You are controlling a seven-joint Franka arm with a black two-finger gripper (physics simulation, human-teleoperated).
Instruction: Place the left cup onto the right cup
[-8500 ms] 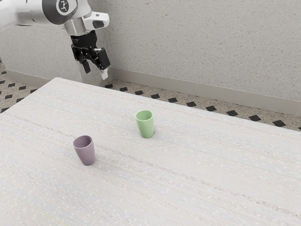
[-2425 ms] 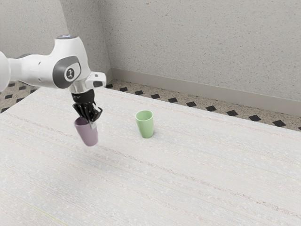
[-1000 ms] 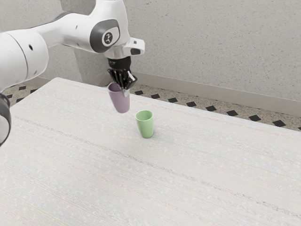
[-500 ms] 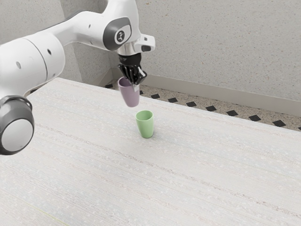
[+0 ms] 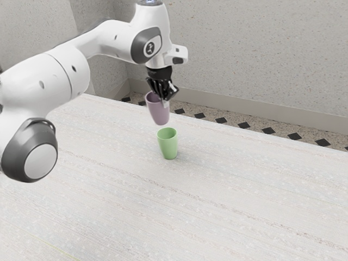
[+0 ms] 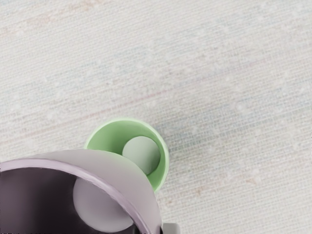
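The purple cup [image 5: 159, 111] hangs in the air, upright, with my gripper [image 5: 162, 95] shut on its rim. The green cup [image 5: 167, 142] stands upright on the table just below it and slightly toward the exterior view's right, with a small gap between the two. From the wrist camera, the purple cup [image 6: 92, 190] sits large right under my hand and overlaps part of the green cup's [image 6: 146, 141] open mouth.
The pale wood-grain table [image 5: 228, 196] stretches wide around the green cup. A grey wall [image 5: 244, 49] and a tiled floor strip [image 5: 261, 126] lie behind the table's far edge. My arm's large white links [image 5: 43, 103] fill the exterior view's left.
My hand has carried the purple cup up and toward the exterior view's right, from beside the green cup to nearly above it. The green cup has stayed put.
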